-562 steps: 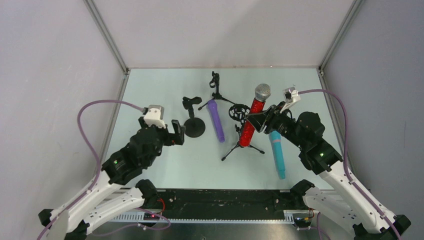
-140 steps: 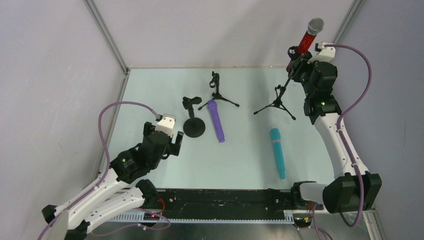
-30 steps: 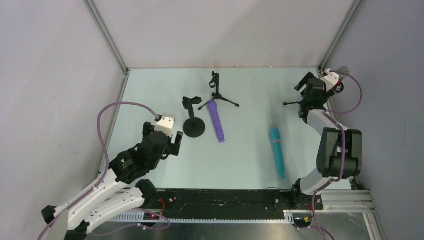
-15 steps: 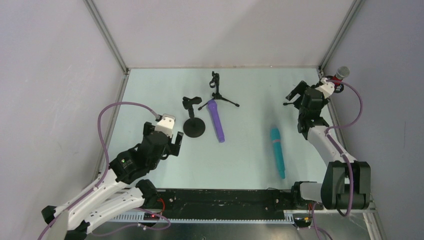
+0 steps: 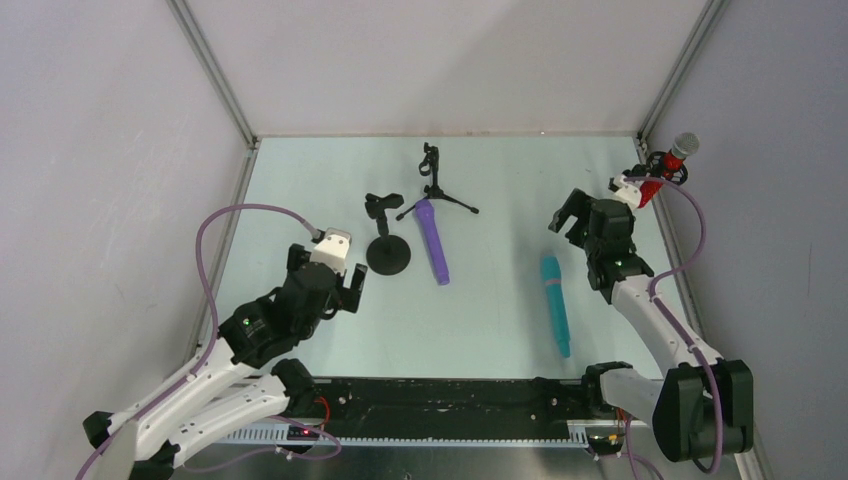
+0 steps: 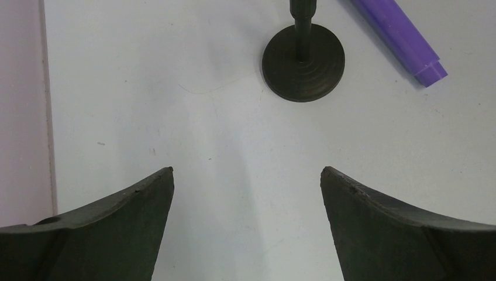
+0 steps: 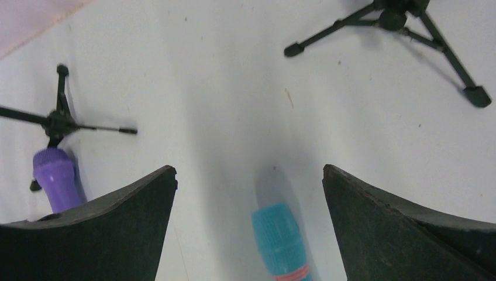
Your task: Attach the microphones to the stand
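Right pincer [image 7: 248,175] wide, empty, hanging over the worktop [image 5: 480,330] just past the far end of the teal microphone [image 5: 555,305]. That microphone lies flat, long axis near-to-far. Right arm far nearer it than left pincer [image 6: 247,171], also wide and empty, near the round-base stand [image 6: 303,61]. Purple microphone [image 5: 432,240] flat mid-worktop. Red microphone [image 5: 684,146] at the far right corner, its mounting hard to make out. Teal body cut off in the wrist view.

Bright, even light falls from above on the pale surface [image 5: 480,300]; the overhead view is sharp, with only faint, soft shadows. In the left wrist view the round stand base [image 6: 303,61] is crisp, while the fingers [image 6: 105,234] of the left hand [image 6: 247,175] are dark and featureless. The right wrist view is softer: the teal microphone [image 7: 281,240] and purple microphone [image 7: 55,184] look blurred, each beside a diffuse grey shadow.
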Robot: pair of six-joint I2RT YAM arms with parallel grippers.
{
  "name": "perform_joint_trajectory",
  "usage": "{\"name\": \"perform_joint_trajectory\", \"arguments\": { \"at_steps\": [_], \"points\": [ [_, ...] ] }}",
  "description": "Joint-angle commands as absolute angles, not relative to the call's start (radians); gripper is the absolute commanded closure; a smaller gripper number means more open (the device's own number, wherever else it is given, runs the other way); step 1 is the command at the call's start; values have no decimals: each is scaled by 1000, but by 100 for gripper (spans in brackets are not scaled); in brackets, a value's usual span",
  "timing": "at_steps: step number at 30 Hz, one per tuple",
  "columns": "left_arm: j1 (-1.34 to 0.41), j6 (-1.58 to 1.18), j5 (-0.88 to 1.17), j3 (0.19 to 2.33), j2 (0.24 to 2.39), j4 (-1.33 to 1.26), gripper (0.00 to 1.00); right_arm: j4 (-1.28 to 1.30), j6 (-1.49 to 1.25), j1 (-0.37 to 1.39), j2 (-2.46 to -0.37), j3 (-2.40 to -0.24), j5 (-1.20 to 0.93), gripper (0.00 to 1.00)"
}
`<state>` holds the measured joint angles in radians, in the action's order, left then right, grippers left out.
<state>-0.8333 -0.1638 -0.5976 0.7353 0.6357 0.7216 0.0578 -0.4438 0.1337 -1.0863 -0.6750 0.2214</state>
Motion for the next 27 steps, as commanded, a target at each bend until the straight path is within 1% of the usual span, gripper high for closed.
{"name": "perform_joint_trajectory", "arguments": {
  "at_steps": [1, 6, 11, 19, 27],
  "points": [
    [-828, -145, -593, 783, 654, 720, 2, 167, -446, 153, -1038, -675, 177, 0],
    [-828, -151, -607, 787, 679, 723, 2, 259, -461, 179, -1026, -675, 139, 1],
    [-828, -200, -609, 802, 713, 722, 2, 311, -446, 221, -1024, -675, 156, 0],
    [-827, -327, -562, 877, 863, 711, 2, 315, -385, 297, -993, -675, 149, 0],
    [-827, -311, -510, 991, 958, 632, 2, 290, -335, 414, -996, -699, 152, 0]
  ]
}}
